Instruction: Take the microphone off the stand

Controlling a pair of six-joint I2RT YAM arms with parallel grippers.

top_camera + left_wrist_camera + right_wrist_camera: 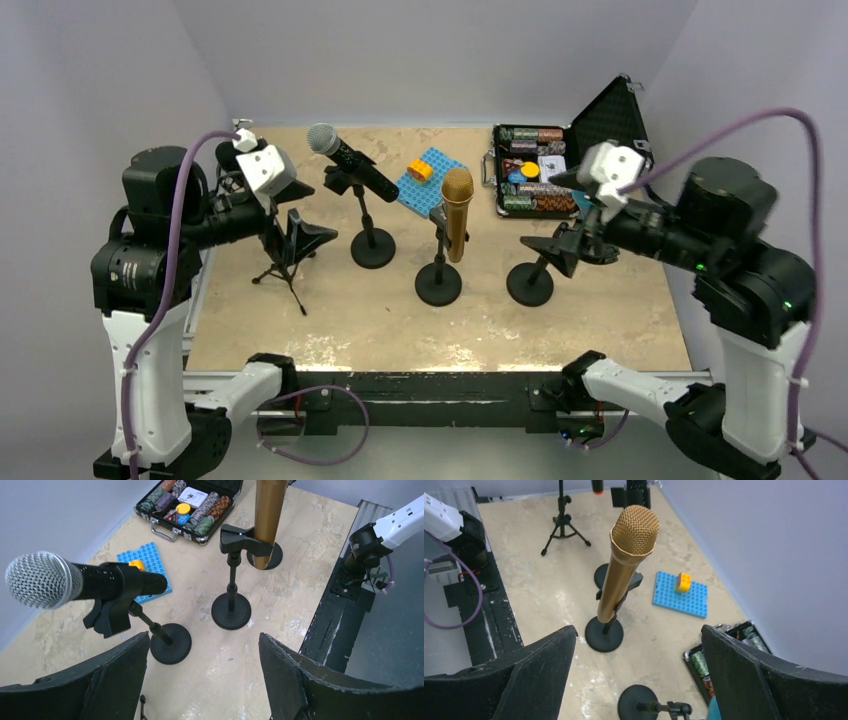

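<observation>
Left gripper (204,637) and right gripper (639,628), jaws spread and empty, either side of the gold microphone (458,212); a sideways pull could topple its stand (438,284).

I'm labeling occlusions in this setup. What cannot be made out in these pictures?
Top view: head of the tripod stand, behind the left claw.
Top view: clip of the right stand, behind the right claw.
Left wrist view: head of the gold microphone, cut by the top edge.
Right wrist view: most of the black microphone, beyond the top edge.
</observation>
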